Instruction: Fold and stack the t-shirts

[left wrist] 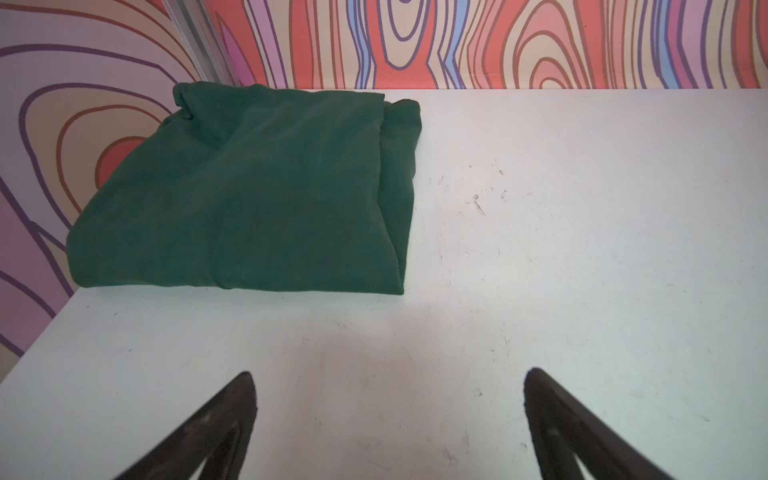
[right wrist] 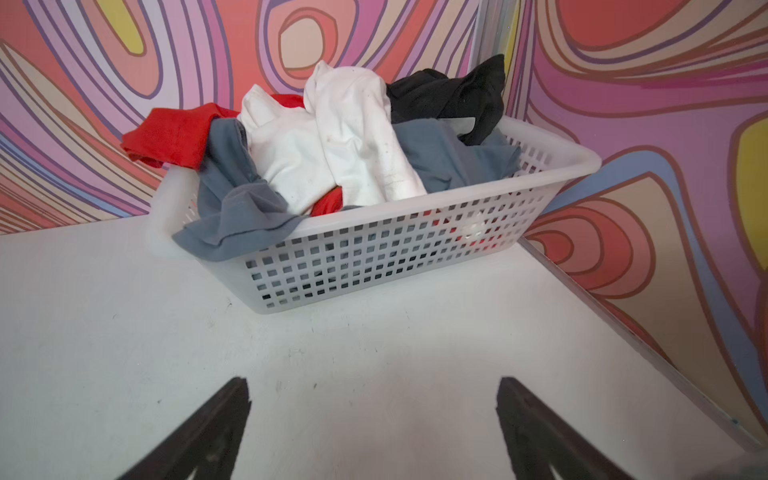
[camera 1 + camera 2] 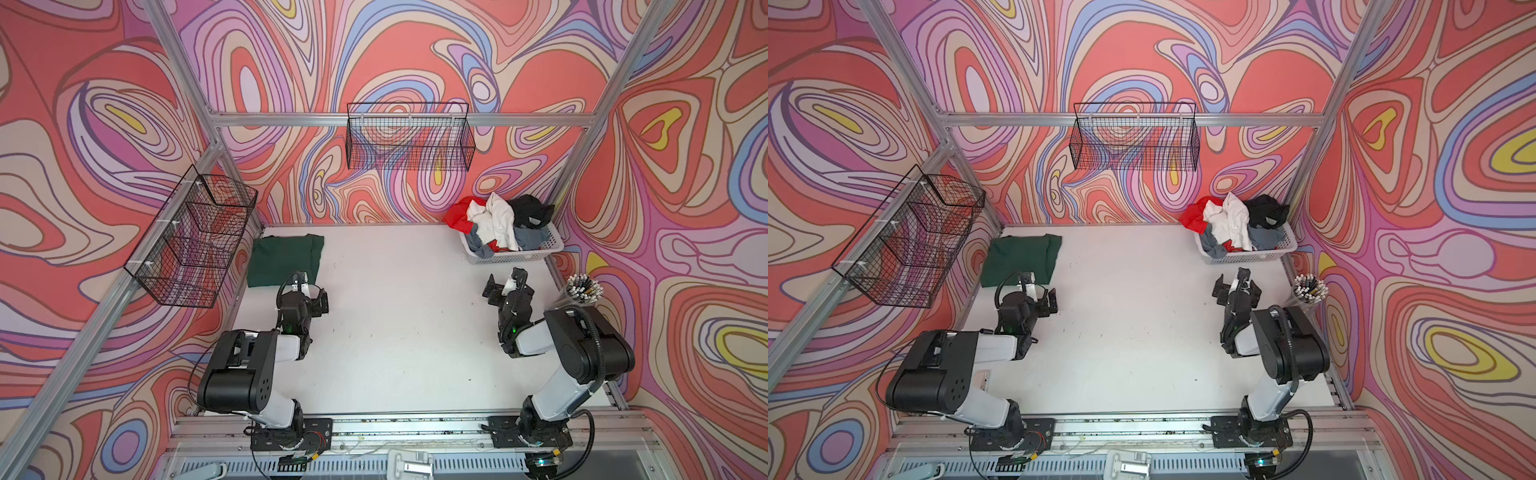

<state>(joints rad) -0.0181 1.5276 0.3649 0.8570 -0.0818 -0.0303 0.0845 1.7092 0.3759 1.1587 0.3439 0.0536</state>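
A dark green t-shirt [image 3: 286, 259] [image 3: 1021, 259] [image 1: 249, 199] lies folded at the table's far left corner. My left gripper [image 3: 312, 289] [image 3: 1040, 289] [image 1: 388, 374] hovers open just in front of it, nothing between its fingers. At the far right stands a white perforated basket [image 3: 515, 255] [image 3: 1246, 257] [image 2: 395, 257] heaped with crumpled t-shirts: white [image 3: 494, 220] [image 2: 345, 145] on top, red [image 2: 170, 137], grey [image 2: 237, 208] hanging over the rim, and black [image 2: 449, 95]. My right gripper [image 3: 505, 282] [image 3: 1232, 283] [image 2: 374, 380] is open and empty, a short way in front of the basket.
The white table [image 3: 395, 332] is walled on three sides. A black wire basket [image 3: 409, 137] hangs on the back rail and another wire basket [image 3: 195, 241] on the left rail. A cup of pens [image 3: 582, 286] stands at the right edge beside the right arm.
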